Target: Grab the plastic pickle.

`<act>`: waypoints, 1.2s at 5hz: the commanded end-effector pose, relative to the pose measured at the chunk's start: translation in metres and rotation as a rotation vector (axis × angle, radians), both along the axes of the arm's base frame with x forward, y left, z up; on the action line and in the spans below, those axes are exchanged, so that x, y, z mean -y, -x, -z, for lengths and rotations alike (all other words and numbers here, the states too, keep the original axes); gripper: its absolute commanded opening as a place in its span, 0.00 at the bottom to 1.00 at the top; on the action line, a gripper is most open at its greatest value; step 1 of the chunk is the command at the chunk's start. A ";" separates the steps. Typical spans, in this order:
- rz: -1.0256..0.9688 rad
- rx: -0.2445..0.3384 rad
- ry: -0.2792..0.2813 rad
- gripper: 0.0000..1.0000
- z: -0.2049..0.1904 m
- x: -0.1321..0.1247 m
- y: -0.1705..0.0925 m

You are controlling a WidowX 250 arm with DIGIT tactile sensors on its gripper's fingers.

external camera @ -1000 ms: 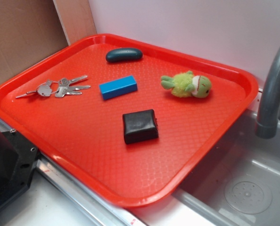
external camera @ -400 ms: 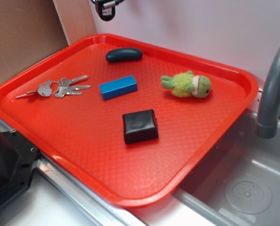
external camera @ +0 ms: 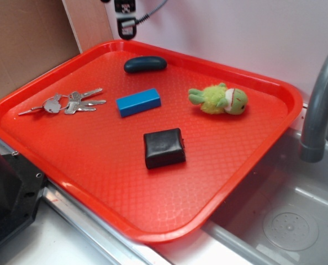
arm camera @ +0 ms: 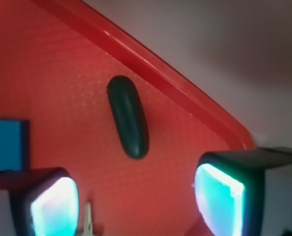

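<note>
The plastic pickle (external camera: 145,64) is a smooth dark teal-green oblong lying near the far rim of the red tray (external camera: 86,165). In the wrist view the pickle (arm camera: 128,116) lies ahead of the jaws, lengthwise, just inside the tray's rim. My gripper (external camera: 125,22) hangs at the top of the exterior view, above and behind the tray's far-left corner, up and to the left of the pickle. Only its lower part shows there. In the wrist view my gripper (arm camera: 136,204) is open and empty, its two glowing pads (arm camera: 219,196) wide apart.
On the tray lie a blue block (external camera: 138,102), a bunch of keys (external camera: 64,103), a fuzzy light-green plush toy (external camera: 219,99) and a black rounded square pouch (external camera: 164,147). A grey tap (external camera: 318,105) and sink (external camera: 285,221) are at the right. A cardboard wall (external camera: 26,44) stands at the left.
My gripper has come into view at the top of the exterior view and moved lower towards the tray's far-left corner. The things on the tray have not moved.
</note>
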State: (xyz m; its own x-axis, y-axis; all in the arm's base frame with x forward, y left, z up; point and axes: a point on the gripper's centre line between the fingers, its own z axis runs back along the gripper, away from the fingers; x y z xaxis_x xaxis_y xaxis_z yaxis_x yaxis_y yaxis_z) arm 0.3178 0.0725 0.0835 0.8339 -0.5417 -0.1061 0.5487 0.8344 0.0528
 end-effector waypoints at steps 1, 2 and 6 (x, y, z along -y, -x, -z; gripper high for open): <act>-0.060 0.039 -0.014 1.00 0.025 0.001 -0.020; -0.055 0.019 -0.008 1.00 0.033 0.004 -0.025; -0.025 -0.150 -0.007 0.00 0.097 0.005 -0.027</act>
State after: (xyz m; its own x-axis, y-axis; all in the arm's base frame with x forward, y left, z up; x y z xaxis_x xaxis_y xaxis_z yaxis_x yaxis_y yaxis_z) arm 0.3313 0.0783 0.0009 0.8205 -0.5126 -0.2530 0.5213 0.8526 -0.0368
